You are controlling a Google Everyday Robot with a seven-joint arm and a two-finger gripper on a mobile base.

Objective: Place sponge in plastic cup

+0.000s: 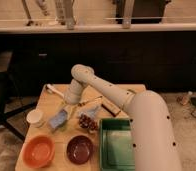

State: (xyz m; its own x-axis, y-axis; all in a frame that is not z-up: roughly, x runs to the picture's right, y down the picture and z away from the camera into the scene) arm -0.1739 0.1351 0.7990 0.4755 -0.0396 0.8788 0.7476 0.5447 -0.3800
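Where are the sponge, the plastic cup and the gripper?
sponge point(57, 121): camera view, middle of its blue top.
plastic cup point(35, 120): camera view, its white wall, left of the sponge.
gripper point(66, 110): camera view, its lower end, just above the sponge.

Single view. Camera high on robot's side of tabletop, looking down and forward over near edge toward far edge and dark cabinets beyond. Mid distance: most of tabletop in frame. Arm looms close at lower right, hiding near right corner. Hand over tabletop's left half, toward centre.
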